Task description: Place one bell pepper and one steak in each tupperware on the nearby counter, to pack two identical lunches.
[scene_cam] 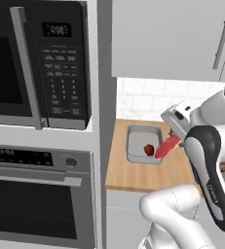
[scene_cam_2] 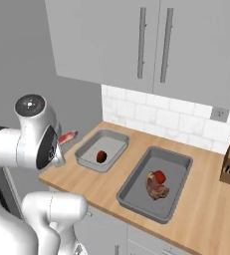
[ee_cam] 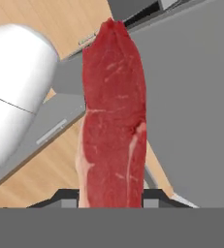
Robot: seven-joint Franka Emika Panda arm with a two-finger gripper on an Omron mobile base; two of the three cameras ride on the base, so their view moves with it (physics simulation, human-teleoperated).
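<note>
a raw steak (ee_cam: 114, 116) is pinched in the gripper (scene_cam: 175, 138) above the surface (scene_cam: 133, 175), beside the left tupperware (scene_cam: 138, 133) containing one bell pepper (scene_cam: 148, 149).

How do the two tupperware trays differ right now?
The left tupperware holds one bell pepper and no steak; the right tupperware holds a bell pepper resting against a steak. The right one looks larger, being nearer the camera. Both are shallow grey trays on the counter. The gripper holds a second steak.
</note>
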